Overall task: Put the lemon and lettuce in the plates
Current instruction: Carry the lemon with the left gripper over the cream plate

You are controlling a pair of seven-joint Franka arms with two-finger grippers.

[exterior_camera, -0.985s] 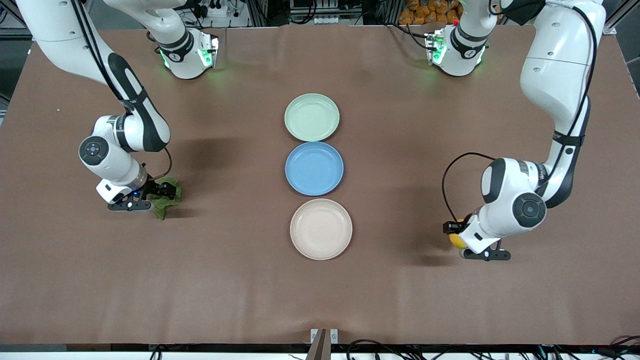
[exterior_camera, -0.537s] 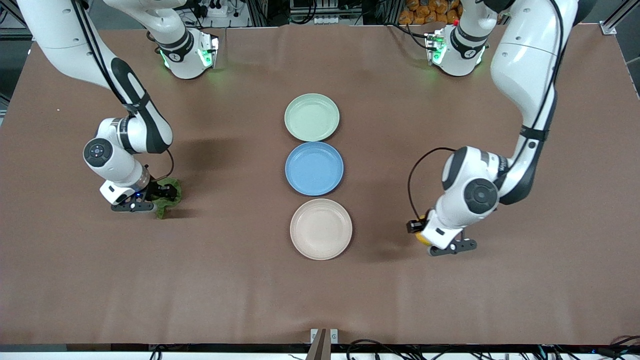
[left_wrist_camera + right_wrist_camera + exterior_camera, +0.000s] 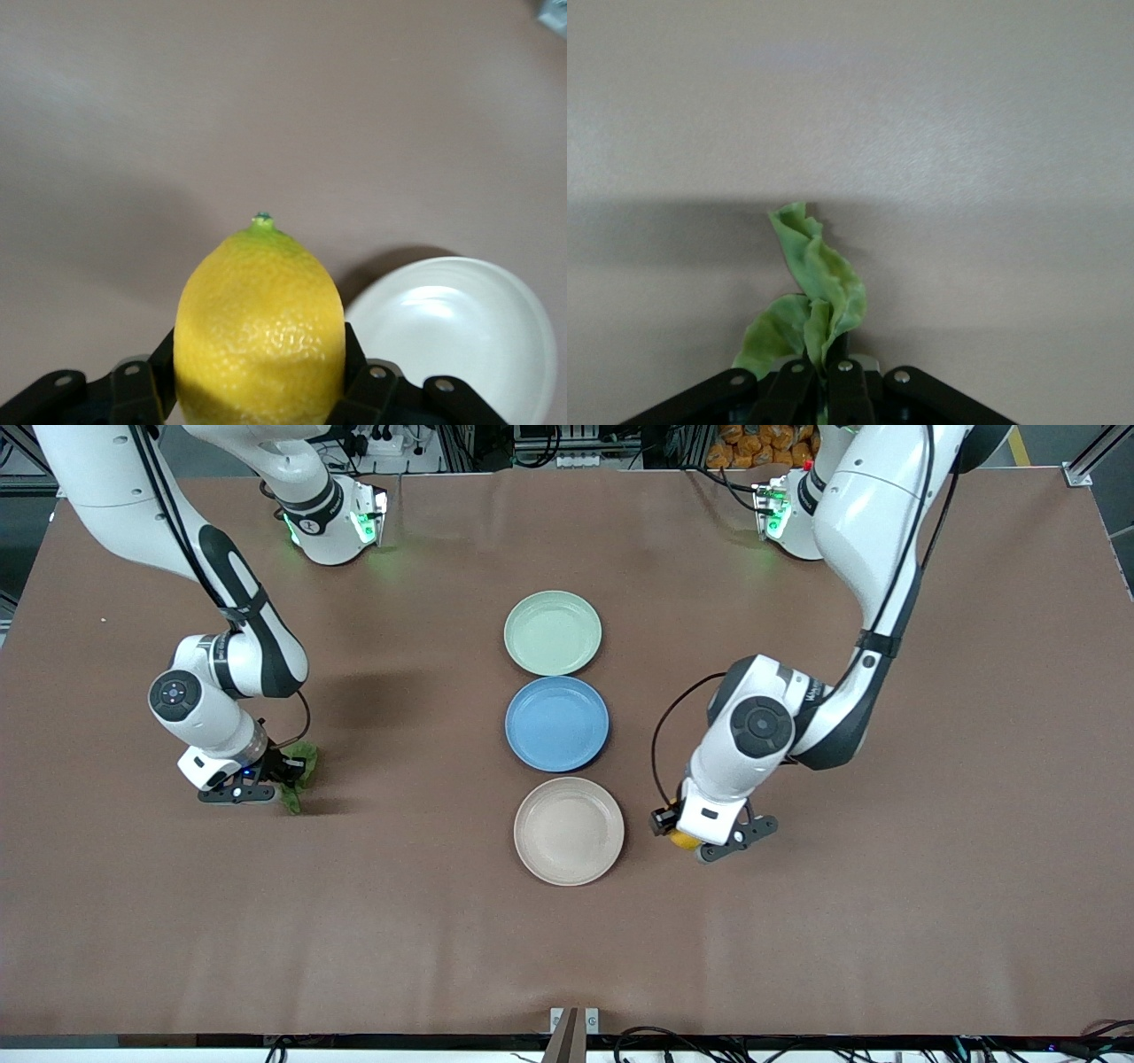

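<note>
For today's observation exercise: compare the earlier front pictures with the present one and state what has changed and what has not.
The left gripper, shut on the lemon, travelled from the left arm's end of the table toward the beige plate and is now beside it. The right gripper, shut on the lettuce, barely shifted. The mint plate and blue plate stayed put.
</note>
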